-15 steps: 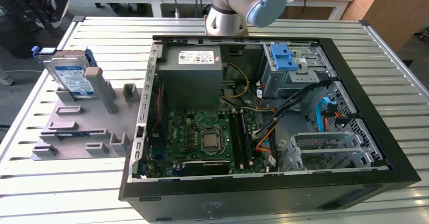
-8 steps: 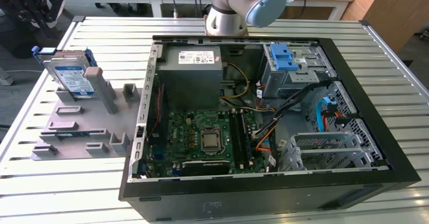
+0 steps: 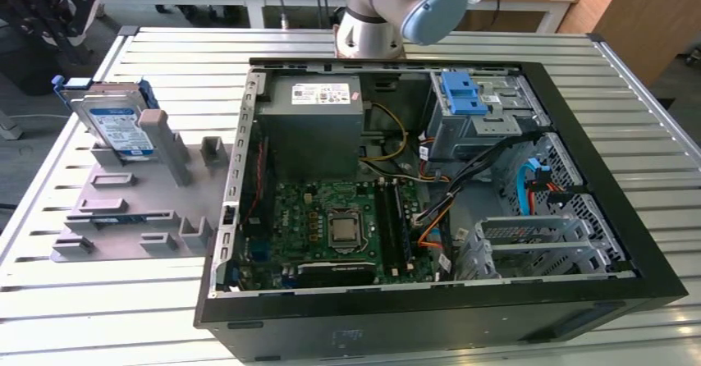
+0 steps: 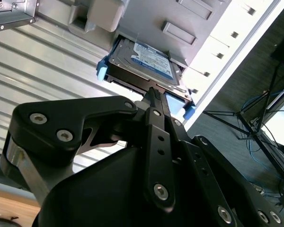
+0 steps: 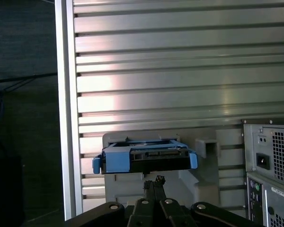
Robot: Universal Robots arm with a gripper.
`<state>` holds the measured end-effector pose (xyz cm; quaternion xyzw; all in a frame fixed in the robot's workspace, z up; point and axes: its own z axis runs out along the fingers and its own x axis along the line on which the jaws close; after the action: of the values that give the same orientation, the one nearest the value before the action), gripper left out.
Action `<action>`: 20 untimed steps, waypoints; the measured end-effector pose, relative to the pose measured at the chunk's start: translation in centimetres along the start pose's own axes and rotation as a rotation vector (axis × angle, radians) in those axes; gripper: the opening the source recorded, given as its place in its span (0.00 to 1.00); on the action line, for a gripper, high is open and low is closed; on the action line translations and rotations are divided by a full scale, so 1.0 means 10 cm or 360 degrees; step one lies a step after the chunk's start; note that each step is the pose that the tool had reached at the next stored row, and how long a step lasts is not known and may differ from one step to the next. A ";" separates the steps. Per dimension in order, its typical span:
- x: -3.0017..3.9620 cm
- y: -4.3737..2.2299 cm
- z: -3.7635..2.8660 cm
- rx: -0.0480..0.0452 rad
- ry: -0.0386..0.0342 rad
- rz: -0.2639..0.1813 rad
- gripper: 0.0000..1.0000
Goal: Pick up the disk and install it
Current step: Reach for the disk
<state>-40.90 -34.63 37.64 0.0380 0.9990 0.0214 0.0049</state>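
The disk (image 3: 115, 126) is standing tilted in the grey holder (image 3: 131, 218) on the slatted worktop (image 3: 66, 300), at the exterior view's left and well apart from the open computer case (image 3: 438, 325). Its blue carrier frame is wrapping its edges, and its labelled face is turning towards the exterior camera. In both wrist views the claw (image 4: 153, 92) is pointing straight at it. The disk is lying directly ahead of the fingertips, presenting its short connector end to them, so its long axis is running away from the claw, roughly in line with the fingers rather than across them. The tips are hovering near that end — close, though I am judging them apart from it, since the overlap in the second wrist view is looking like a matter of angle rather than contact. The claw's two fingers are lying pressed together with no visible gap, gripping nothing. Judged from this, the disk is not yet picked up, and the open metal drive cage, at the near right of the case, is sitting unfilled.
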 end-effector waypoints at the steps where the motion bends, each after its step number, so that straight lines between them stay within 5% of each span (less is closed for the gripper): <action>1: 0.012 -0.001 0.001 0.0000 0.0000 0.0000 0.11; 11: 0.129 -0.011 0.008 0.0000 0.0000 0.0000 0.11; 20: 0.147 -0.012 0.010 0.0000 0.0000 0.0000 0.11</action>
<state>-42.37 -34.63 37.53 0.0381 0.9990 0.0214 0.0050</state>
